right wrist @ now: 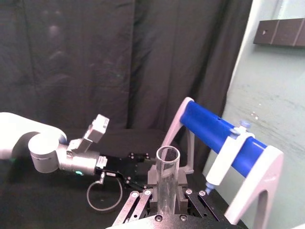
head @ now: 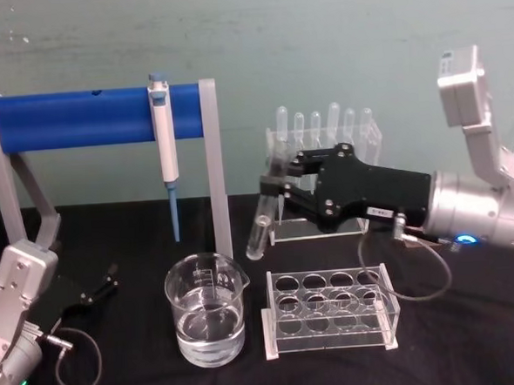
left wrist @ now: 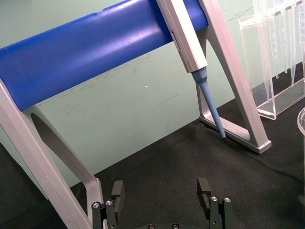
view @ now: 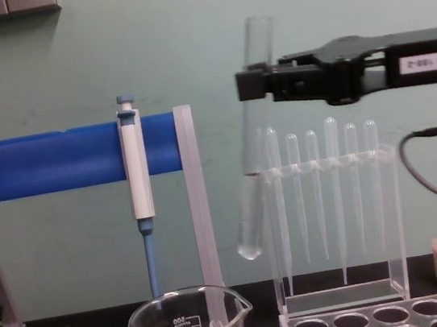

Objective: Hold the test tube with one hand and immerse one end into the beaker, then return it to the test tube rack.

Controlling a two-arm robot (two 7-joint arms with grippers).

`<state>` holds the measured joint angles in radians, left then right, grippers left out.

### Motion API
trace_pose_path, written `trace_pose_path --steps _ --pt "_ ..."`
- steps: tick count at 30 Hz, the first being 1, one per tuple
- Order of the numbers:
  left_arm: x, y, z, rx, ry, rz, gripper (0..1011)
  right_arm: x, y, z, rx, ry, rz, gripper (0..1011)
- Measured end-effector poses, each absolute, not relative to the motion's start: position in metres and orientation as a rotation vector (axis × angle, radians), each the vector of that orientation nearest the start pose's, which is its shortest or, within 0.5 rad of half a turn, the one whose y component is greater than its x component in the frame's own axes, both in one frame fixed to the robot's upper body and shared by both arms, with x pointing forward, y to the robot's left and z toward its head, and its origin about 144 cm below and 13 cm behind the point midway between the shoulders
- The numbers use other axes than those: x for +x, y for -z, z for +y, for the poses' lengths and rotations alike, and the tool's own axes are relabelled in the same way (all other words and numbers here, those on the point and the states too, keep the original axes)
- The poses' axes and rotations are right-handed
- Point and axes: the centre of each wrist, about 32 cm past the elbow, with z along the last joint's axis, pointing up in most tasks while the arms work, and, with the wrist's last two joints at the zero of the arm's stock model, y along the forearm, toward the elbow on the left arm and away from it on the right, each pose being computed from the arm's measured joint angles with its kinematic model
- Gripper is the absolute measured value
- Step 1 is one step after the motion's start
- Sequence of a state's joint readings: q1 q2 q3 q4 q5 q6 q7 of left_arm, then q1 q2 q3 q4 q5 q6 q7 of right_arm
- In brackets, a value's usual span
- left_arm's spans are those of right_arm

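Observation:
The test tube [head: 259,232] is a clear glass tube, slightly tilted, with its rounded bottom down and its open rim up. My right gripper [head: 272,187] is shut on its upper part and holds it in the air. In the chest view the test tube [view: 248,200] hangs above and a little right of the beaker [view: 188,326], apart from it, below the right gripper [view: 252,85]. The beaker [head: 206,311] stands at the table's front middle with clear liquid in it. The left gripper [left wrist: 160,191] rests open and empty at the left gripper's parked spot [head: 101,287] on the table.
A grey stand with a blue bar [head: 95,117] carries a hanging pipettor [head: 164,137] just behind the beaker. A clear tube rack [head: 330,321] sits right of the beaker. A clear holder of thin pipettes [head: 327,131] stands behind the right gripper.

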<state>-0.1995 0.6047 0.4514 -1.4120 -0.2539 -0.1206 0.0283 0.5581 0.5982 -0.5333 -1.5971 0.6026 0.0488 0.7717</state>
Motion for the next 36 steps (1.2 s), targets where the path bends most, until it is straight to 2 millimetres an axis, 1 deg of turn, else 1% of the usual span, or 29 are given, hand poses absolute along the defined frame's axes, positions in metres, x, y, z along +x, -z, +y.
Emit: trace_pose_path --steps 9,13,16,18,23,26,36 --pt "0.489 -1.140 0.310 0.304 -1.248 -0.285 1000 0.561 -1.313 -0.227 -0.039 0.299 -0.236 224" --pt "0.489 -1.140 0.310 0.305 -1.248 -0.285 1000 0.568 -1.309 -0.212 -0.052 0.267 -0.225 224" --pt "0.489 -1.140 0.310 0.304 -1.248 -0.285 1000 0.570 -1.305 -0.207 -0.061 0.255 -0.216 224" --pt "0.489 -1.140 0.310 0.304 -1.248 -0.285 1000 0.574 -1.298 -0.201 -0.072 0.242 -0.202 224" --pt "0.489 -1.140 0.310 0.304 -1.248 -0.285 1000 0.578 -1.289 -0.197 -0.085 0.236 -0.191 224" --pt "0.489 -1.140 0.310 0.304 -1.248 -0.285 1000 0.581 -1.280 -0.195 -0.096 0.235 -0.185 224" --pt "0.489 -1.140 0.310 0.305 -1.248 -0.285 1000 0.589 -1.259 -0.194 -0.115 0.244 -0.169 224"
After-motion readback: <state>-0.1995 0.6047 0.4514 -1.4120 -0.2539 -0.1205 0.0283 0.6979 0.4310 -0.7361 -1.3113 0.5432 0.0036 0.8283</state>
